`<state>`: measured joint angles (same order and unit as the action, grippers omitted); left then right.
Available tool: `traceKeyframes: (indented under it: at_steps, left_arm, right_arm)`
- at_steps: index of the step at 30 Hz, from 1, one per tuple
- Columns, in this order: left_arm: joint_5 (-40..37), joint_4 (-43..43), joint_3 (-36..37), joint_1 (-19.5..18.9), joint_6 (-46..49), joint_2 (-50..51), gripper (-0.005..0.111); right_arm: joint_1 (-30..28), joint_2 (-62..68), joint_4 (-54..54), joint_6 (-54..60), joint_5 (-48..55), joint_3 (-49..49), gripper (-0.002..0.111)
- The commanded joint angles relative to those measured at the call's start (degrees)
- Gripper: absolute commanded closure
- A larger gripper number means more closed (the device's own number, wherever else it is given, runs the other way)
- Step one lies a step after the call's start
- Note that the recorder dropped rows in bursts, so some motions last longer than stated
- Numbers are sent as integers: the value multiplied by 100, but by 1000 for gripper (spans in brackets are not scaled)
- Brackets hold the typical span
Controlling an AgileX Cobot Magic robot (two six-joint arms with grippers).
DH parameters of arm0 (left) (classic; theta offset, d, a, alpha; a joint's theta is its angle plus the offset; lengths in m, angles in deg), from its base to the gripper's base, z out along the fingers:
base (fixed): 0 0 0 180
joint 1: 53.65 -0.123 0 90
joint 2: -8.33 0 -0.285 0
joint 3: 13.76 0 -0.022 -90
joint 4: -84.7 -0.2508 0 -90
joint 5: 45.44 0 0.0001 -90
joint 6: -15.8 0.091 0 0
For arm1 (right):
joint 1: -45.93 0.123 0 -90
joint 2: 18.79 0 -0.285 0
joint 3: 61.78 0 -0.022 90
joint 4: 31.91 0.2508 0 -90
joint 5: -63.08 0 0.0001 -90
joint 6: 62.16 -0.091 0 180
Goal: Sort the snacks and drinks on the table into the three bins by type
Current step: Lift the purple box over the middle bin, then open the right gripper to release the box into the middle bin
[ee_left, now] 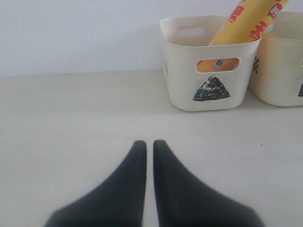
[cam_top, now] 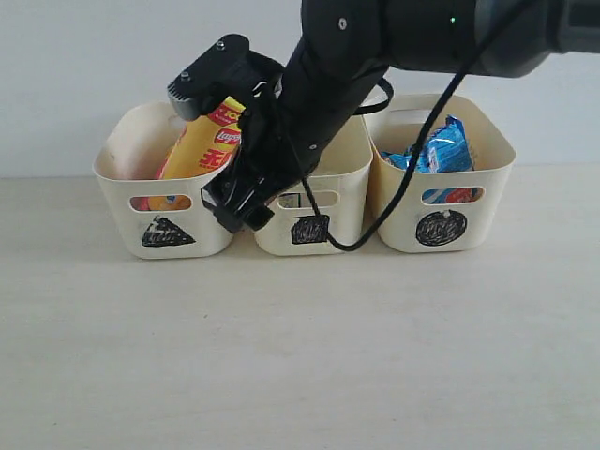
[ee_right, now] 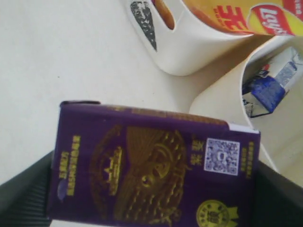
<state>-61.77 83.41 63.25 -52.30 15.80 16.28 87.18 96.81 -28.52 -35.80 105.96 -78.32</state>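
– In the lower middle of the right wrist view, the purple box [ee_right: 151, 170] fills the frame, its printed face running across from one ribbed pad to the other. Its lower edge is cut off.

– So the right pincer [cam_top: 236, 204] has it?

– Yes, jaws spread wide and clamped on the box's two ends. From the box, the square bin [ee_right: 222, 101] lies toward the upper right, with the milk carton [ee_right: 270, 80] inside it. The triangle bin [ee_right: 189, 52], holding the yellow tube [cam_top: 199, 145], lies straight above.

– And in the exterior view?

– The pincer hangs at centre left, in front of the seam between those two bins. I judge a short shift rightward and back puts the box over the square one.

– The left pincer [ee_left: 149, 151]?

– Closed, empty, low over the counter [cam_top: 300, 375], well apart from the bins.
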Motion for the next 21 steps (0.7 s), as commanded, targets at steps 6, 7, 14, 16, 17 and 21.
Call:
traceKeyframes:
  at_steps: [6, 7, 14, 16, 17, 21]
  left_arm:
    - [45, 39, 21, -14, -45, -16, 102]
    - [45, 39, 21, -14, -45, -16, 102]
    - [45, 39, 21, -14, -45, -16, 102]
    - [45, 39, 21, -14, -45, -16, 102]
    - [45, 39, 21, -14, -45, -16, 102]
    - [45, 39, 21, -14, -45, -16, 102]
  right_arm:
    - [-707, -43, 102, 280, -906, -2, 109]
    - [-781, -30, 210, 311, -1028, -2, 109]
    - [-1062, 332, 445, 503, -2046, -50, 109]
    - [-1130, 481, 445, 526, -2258, -127, 109]
    - [-1165, 542, 445, 526, -2306, -173, 109]
    - [-1267, 895, 446, 528, -2462, -436, 109]
